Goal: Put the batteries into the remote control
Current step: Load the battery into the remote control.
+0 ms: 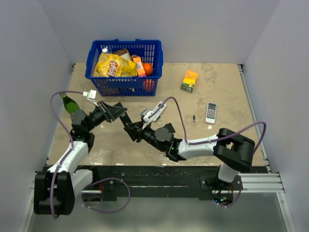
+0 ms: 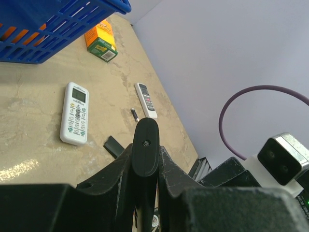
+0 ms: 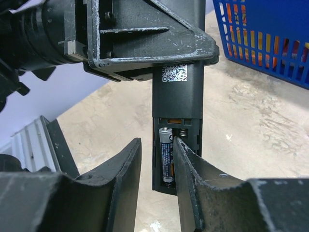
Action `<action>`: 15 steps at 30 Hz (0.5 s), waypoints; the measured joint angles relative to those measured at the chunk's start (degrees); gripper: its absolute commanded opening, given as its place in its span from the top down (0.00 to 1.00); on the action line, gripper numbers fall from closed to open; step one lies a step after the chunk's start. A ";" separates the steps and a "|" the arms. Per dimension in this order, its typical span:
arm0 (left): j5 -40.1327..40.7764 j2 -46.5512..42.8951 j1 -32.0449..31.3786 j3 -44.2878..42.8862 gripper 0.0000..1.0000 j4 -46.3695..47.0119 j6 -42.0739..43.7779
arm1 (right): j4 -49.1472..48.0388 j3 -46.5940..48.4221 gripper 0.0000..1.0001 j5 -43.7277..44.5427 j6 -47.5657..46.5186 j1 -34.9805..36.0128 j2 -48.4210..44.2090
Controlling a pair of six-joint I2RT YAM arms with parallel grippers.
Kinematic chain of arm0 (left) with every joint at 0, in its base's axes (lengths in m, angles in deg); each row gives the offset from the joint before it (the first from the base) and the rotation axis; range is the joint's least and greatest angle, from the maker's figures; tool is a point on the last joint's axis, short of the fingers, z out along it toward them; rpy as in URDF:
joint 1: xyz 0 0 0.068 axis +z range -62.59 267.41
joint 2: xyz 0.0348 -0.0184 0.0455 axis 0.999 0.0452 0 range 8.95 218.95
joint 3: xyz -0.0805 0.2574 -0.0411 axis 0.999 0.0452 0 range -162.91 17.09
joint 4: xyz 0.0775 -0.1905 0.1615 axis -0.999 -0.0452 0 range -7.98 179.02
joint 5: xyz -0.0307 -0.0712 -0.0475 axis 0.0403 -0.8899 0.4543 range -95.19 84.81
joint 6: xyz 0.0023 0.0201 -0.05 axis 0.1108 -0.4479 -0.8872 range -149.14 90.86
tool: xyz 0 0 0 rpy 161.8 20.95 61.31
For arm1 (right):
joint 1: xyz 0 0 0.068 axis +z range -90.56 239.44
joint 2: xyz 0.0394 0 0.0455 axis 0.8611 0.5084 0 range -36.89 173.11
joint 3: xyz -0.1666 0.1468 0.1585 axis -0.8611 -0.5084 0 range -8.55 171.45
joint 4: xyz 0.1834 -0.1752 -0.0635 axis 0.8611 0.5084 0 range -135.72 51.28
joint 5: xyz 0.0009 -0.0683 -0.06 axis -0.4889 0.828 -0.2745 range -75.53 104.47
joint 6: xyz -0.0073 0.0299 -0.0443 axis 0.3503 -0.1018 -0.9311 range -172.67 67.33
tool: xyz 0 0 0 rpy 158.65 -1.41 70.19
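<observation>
**Black remote gripped in mid-air, one cell in its open bay**

Black is the colour of nearly everything up close. In the right wrist view the right gripper [image 3: 156, 145] shows its two fingers [image 3: 120, 179] parted by a narrow gap and clamping nothing. They sit just in front of the lower end of the remote control [image 3: 176, 96]. One finger overlaps the edge of the open bay; the other stands clear of it.

The bay faces that camera. A battery [image 3: 166, 154] lies upright in its left slot, and a bare spring [image 3: 183, 133] shows at the top of the slot beside it. Above the bay, a white code sticker [image 3: 175, 72] marks the remote's body.

The left gripper [image 2: 145, 153] has its jaws closed on the remote control, which it holds off the surface [image 1: 217, 92] between the two arms. In the left wrist view the remote's rounded end pokes up between the jaws.

Farther out, a small flat black piece [image 2: 115, 146] lies on the surface near a white remote with a screen [image 2: 75, 113]. Beyond these, a loose battery [image 1: 193, 118] lies just beside a white remote with grey buttons [image 1: 211, 112], not touching it. A green bottle [image 1: 71, 102] lies at the left side by the left arm. An orange and green carton [image 1: 189, 81] stands farther back. At the far edge sits a blue basket [image 1: 124, 84] holding a yellow snack bag [image 1: 113, 65] and other groceries.
</observation>
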 measured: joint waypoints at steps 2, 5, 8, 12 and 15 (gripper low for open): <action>0.26 0.00 0.00 0.00 1.00 -0.48 0.61 | 2.19 1.05 0.63 0.66 -0.17 0.24 0.00; 0.57 -0.02 0.00 0.00 1.00 -1.44 1.40 | 4.66 2.03 0.62 1.95 -0.31 0.72 0.00; 0.74 -0.04 0.00 0.00 1.00 -2.82 2.08 | 6.51 2.54 0.59 3.21 -0.26 1.14 0.00; 1.11 -0.07 0.00 0.00 1.00 -3.87 2.62 | 9.16 3.45 0.55 4.31 -0.07 1.49 -0.24; 1.57 -0.09 0.00 0.00 1.00 -4.37 2.69 | 12.07 4.31 0.54 4.79 0.09 1.60 -0.59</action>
